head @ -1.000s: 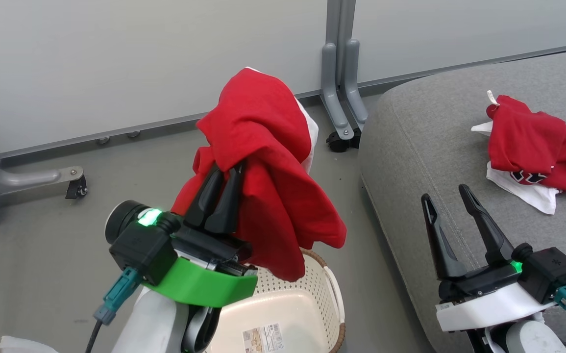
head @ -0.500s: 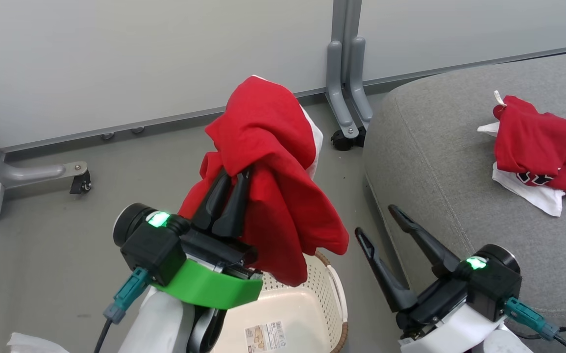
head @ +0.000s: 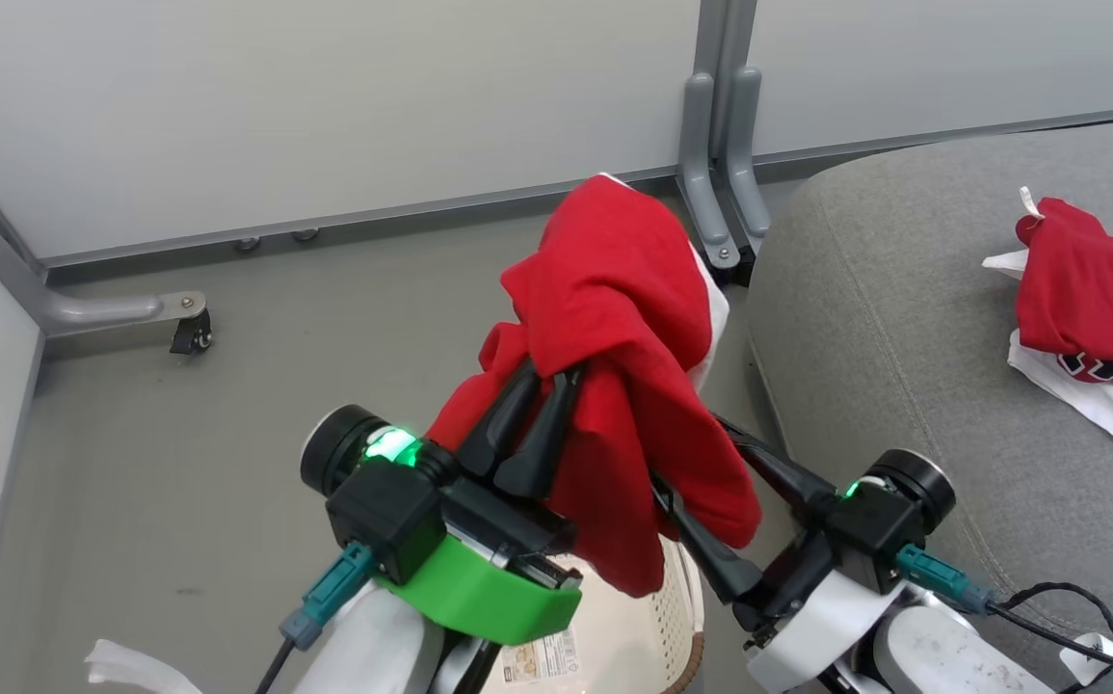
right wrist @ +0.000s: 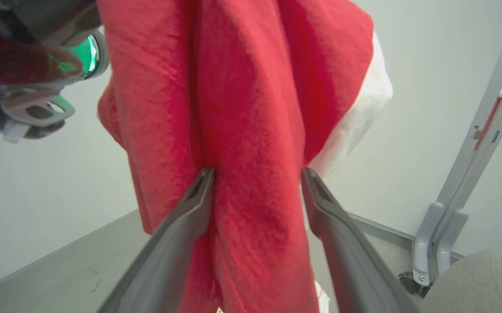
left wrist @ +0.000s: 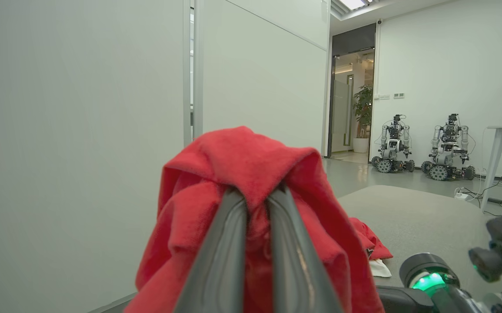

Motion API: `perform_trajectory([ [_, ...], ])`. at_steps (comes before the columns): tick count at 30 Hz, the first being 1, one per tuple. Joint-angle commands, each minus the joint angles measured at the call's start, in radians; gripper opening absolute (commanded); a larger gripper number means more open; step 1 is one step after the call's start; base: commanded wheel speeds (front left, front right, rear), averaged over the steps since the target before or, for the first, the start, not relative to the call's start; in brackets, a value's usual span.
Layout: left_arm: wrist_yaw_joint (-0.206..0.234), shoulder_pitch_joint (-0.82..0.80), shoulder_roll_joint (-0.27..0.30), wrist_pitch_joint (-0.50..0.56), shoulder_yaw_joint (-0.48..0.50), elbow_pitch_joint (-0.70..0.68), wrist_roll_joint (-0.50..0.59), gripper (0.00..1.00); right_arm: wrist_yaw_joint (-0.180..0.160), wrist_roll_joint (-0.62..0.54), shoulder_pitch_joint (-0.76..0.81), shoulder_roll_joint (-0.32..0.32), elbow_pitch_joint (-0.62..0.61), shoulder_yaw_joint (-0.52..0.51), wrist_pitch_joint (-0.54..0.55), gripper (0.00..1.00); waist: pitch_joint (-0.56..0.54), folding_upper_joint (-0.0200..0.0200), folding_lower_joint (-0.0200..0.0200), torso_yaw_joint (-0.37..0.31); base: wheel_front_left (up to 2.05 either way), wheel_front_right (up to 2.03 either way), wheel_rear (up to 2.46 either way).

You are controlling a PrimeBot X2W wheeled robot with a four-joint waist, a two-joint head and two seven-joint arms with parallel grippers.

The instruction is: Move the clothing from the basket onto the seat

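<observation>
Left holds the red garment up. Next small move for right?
Probably close the right gripper: its open jaws straddle the hanging fold of the red garment, which the left gripper pinches above the basket; a second hold should steady the carry.

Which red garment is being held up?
The hanging garment, shut in the left gripper over the basket; the printed garment lies on the seat.

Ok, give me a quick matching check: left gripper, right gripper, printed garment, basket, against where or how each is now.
1. left gripper
2. right gripper
3. printed garment
4. basket

A. lying on the seat
B. open, astride the hanging garment
C. on the floor, beneath the hanging garment
D. shut on the hanging garment

Pairs: 1-D, 2-B, 3-A, 4-C.
</observation>
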Motion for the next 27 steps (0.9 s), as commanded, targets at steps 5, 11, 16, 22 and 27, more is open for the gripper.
perform_trajectory([
  [5,-0.004,-0.023,0.001,0.0,-0.041,0.006,-0.007,0.0,-0.001,0.021,-0.045,0.01,0.054,0.029,-0.003,1.0,0.001,0.0,0.0,0.022,0.0,0.0,0.0],
  [11,-0.003,-0.022,0.001,0.0,-0.083,0.009,-0.009,0.0,-0.001,0.022,-0.084,0.026,0.109,0.066,-0.003,1.0,0.001,0.0,0.0,0.03,0.0,0.0,0.0],
  [16,-0.003,-0.024,0.001,0.0,-0.115,0.017,-0.013,0.0,-0.001,0.025,-0.116,0.045,0.158,0.09,-0.003,1.0,-0.002,0.0,0.0,0.038,0.0,0.0,0.0],
  [22,-0.003,-0.027,0.001,0.0,-0.136,0.025,-0.016,0.0,-0.001,0.034,-0.134,0.067,0.189,0.103,-0.003,0.0,-0.006,0.0,0.0,0.048,0.0,0.0,0.0],
  [27,-0.004,-0.019,0.001,-0.001,-0.128,0.034,-0.01,0.0,-0.001,0.023,-0.114,0.073,0.169,0.076,-0.003,0.0,-0.01,0.0,0.0,0.051,0.0,0.0,0.0],
])
